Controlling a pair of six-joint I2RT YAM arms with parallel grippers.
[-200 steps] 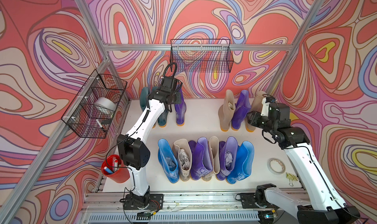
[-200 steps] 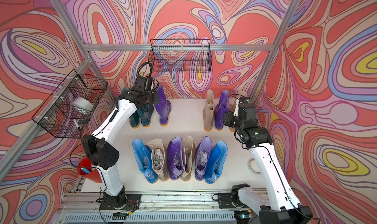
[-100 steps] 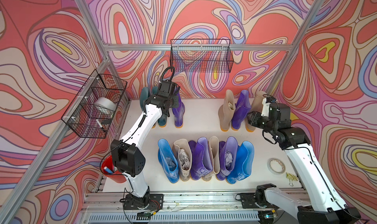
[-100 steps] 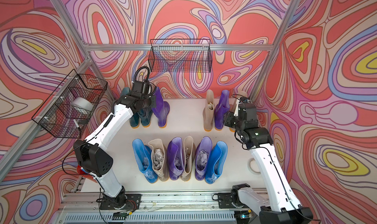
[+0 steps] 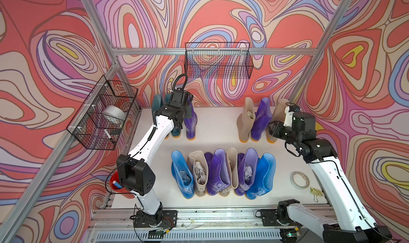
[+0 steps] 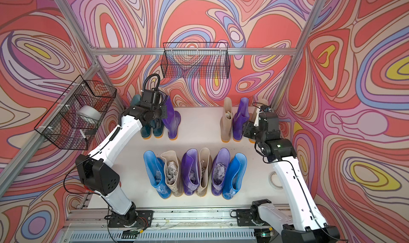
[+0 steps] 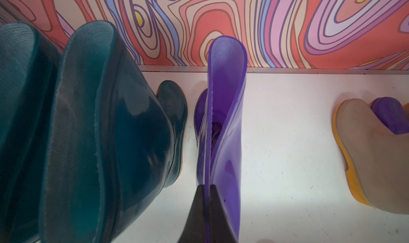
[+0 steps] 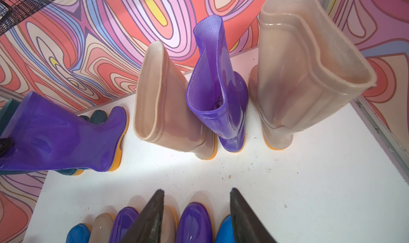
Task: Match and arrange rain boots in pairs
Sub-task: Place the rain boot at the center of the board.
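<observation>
Pinching the thin shaft wall of a purple boot close to its top rim, the left gripper has its two dark fingers pressed together with only the rubber between them. In both top views that purple boot stands upright in the back row, at about 11 o'clock on the white table, orange sole toward the table. At its 9 o'clock, just beside it, are the two teal boots; a narrow strip of table shows between the nearer teal toe and the purple toe.

The right gripper has its fingers apart, roughly half spread, with nothing between them and touching nothing. It hangs above bare table at about 2 o'clock, pointed toward the back trio: a beige boot, a purple boot and another beige boot standing side by side.

Six more boots form the front row near 6 o'clock, running bright blue, beige, purple, beige, purple, bright blue, several with crumpled paper in the shafts.
</observation>
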